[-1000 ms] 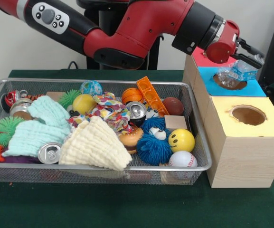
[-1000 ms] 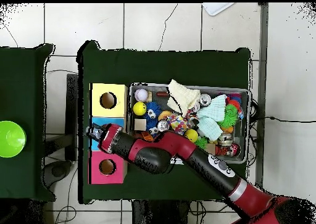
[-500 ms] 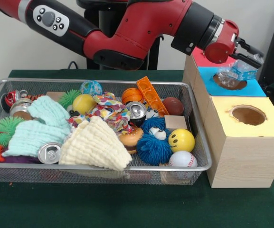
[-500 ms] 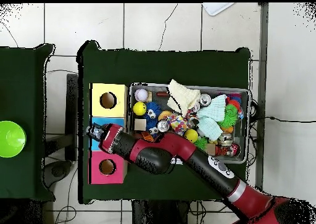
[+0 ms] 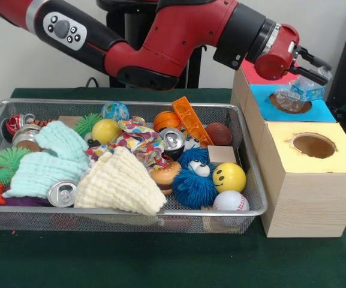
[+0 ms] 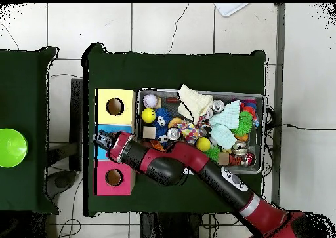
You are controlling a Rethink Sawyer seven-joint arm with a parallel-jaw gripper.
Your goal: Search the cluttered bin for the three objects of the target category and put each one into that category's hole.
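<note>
The red and black arm reaches across to the row of three wooden boxes beside the wire bin (image 5: 253, 180). Its claw (image 5: 314, 67) hangs just above the blue-topped box (image 5: 322, 111), the middle one. A crumpled clear plastic bottle (image 5: 297, 93) sits at the hole in that blue top, partly sunk into it, its upper end right at the claw's dark fingers (image 5: 310, 59). Whether those fingers are pinching the bottle or merely touching it cannot be told from either view.

The yellow-topped box (image 5: 340, 156) stands nearest the camera in the front view, its round hole showing open; the red-topped box (image 5: 252, 74) lies behind the arm's wrist. From overhead, the claw (image 6: 100, 141) covers the blue box between the yellow top (image 6: 115, 106) and the red top (image 6: 113, 177).

In the bin lie a pale yellow cloth (image 5: 122, 183), a mint green cloth (image 5: 47, 159), a fuzzy blue ball (image 5: 195, 179), a yellow smiley ball (image 5: 229, 177), a baseball (image 5: 230, 201), an orange plastic piece (image 5: 191, 120) and several drink cans, one (image 5: 61, 193) at the front edge. All of it stands on the green-covered desk (image 5: 161, 258).
</note>
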